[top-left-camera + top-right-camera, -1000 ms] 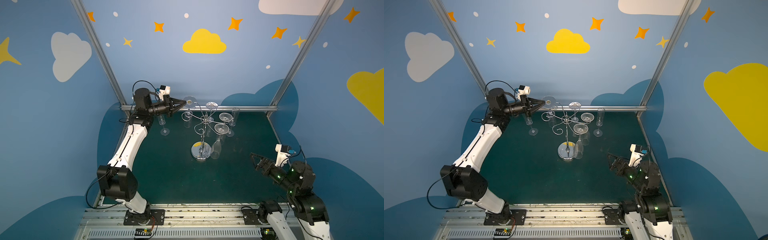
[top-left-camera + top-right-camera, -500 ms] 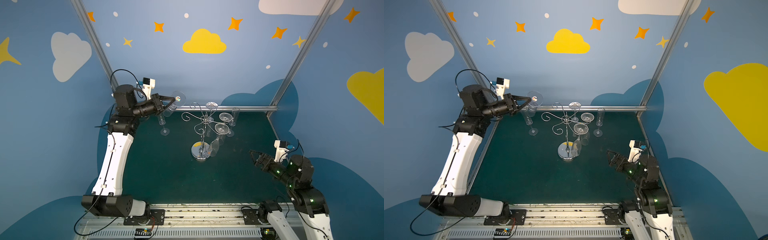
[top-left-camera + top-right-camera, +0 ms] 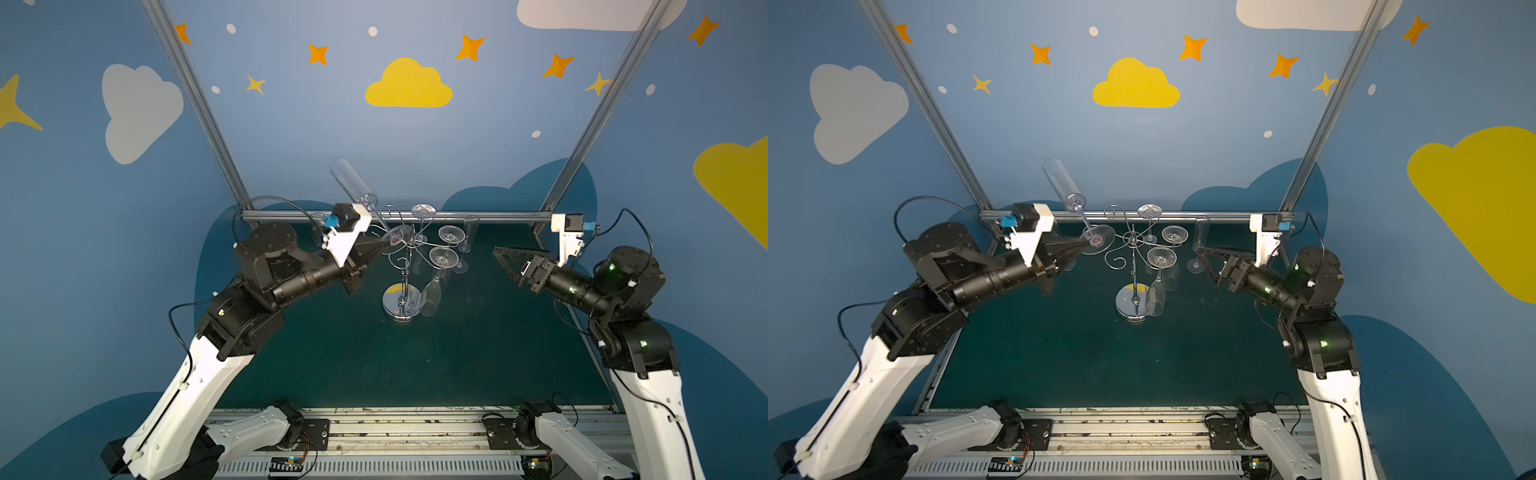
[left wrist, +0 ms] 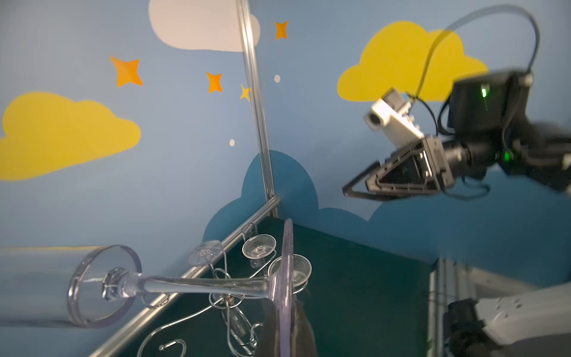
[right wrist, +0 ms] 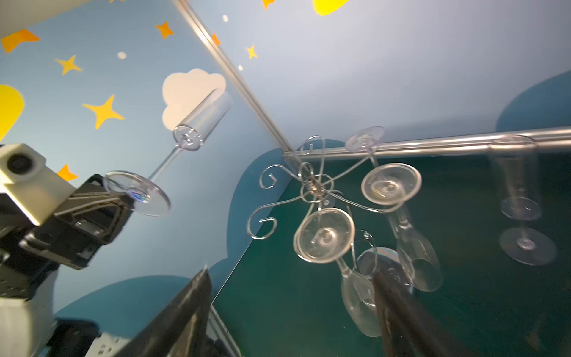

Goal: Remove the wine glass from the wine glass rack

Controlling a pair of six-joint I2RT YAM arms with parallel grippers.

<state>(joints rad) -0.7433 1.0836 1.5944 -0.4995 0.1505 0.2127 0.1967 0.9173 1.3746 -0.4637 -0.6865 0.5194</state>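
One wine glass (image 3: 353, 183) off wine glass rack (image 3: 404, 274), airborne at rack's 10 o'clock, bowl tilted up, foot clamped in left pincer (image 3: 376, 246). Right pincer (image 3: 505, 266), 3 o'clock, gaped empty. Removal looked done; set-down on bench (image 3: 374, 365) possibly left.

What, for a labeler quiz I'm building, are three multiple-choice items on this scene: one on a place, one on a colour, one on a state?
1. Where does the left claw grip the clear long-stemmed flute glass?
A) its round foot
B) its bowl rim
C) mid-stem

2. What colour is the flat matte tabletop?
A) red
B) dark green
C) white

3. How is the right claw?
A) shut on a glass
B) shut, empty
C) open, empty

Answers:
1 A, the fingertips pinch the foot's edge.
2 B, bare dark green shows around the shiny chrome wire rack.
3 C, its fingers stand apart with nothing between them.
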